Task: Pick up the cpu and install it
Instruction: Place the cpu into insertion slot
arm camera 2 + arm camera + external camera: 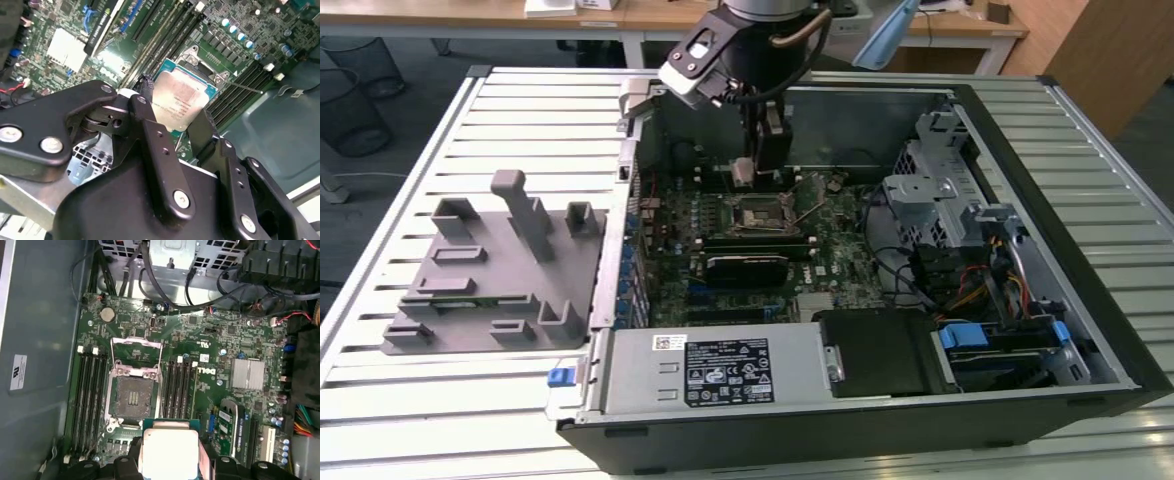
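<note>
While in gripper [175, 120], faintly lettered cpu [181, 97]

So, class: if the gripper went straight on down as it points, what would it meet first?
Probably the open socket or the board right beside it: the gripper, holding the cpu, hangs just above them. Depth is unclear.

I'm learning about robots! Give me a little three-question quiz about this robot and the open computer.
1. True or false: the end effector holds the cpu.
2. The socket is: A) empty, B) filled, C) hidden under a fan.
3. Fill in: the grey tray lies on the exterior view's ____ of the computer case.
Key: 1 true; 2 A; 3 left.
</note>
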`<state>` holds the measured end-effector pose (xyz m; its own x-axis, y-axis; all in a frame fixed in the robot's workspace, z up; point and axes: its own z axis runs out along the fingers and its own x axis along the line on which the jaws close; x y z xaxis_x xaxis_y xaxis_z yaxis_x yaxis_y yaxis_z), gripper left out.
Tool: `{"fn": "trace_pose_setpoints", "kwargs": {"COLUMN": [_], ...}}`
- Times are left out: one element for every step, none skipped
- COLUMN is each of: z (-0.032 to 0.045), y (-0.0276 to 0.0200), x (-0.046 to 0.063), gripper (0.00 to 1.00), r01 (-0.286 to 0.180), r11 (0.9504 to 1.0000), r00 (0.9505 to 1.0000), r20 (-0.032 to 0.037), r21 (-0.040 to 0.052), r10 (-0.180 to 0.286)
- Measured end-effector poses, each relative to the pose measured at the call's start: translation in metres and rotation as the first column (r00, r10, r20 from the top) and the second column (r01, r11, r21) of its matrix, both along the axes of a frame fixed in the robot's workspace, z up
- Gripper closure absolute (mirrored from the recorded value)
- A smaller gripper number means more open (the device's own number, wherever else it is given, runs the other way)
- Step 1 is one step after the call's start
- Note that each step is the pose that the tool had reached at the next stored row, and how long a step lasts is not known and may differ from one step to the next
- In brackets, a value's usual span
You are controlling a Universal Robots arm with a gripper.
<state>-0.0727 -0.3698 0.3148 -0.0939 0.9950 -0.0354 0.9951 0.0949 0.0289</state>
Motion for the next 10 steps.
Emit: {"fn": "trace_pose_setpoints", "kwargs": {"z": [-0.0017,-0.0036,-0.0052,-0.0071,-0.0089,-0.0107,-0.0121,-0.0134,-0.0143,-0.0152], "y": [0.0021,0.0046,0.0066,0.0087,0.0106,0.0122,0.0134,0.014,0.0143,0.0144], "x": [0.0,0.001,0.002,0.002,0.003,0.004,0.004,0.005,0.006,0.006], "gripper": [0.47,0.47,0.47,0.47,0.47,0.47,0.47,0.47,0.47,0.47], "r01": [0.0,0.0,0.0,0.0,0.0,0.001,0.001,0.001,0.002,0.004], "r11": [1.0,1.0,1.0,1.0,1.0,1.0,1.0,1.0,0.9999,0.9997], "r00": [1.0,1.0,1.0,1.0,1.0,1.0,1.0,1.0,1.0,1.0], "r20": [0.0001,0.0002,0.0,-0.0001,-0.0002,-0.0001,-0.0002,-0.0001,-0.0003,-0.0005], "r21": [0.0002,0.0003,0.0003,0.0005,0.0012,0.0025,0.0045,0.0097,0.0163,0.0246], "r10": [0.0,0.0,0.0,0.0,0.0,-0.001,-0.001,-0.001,-0.002,-0.004]}}
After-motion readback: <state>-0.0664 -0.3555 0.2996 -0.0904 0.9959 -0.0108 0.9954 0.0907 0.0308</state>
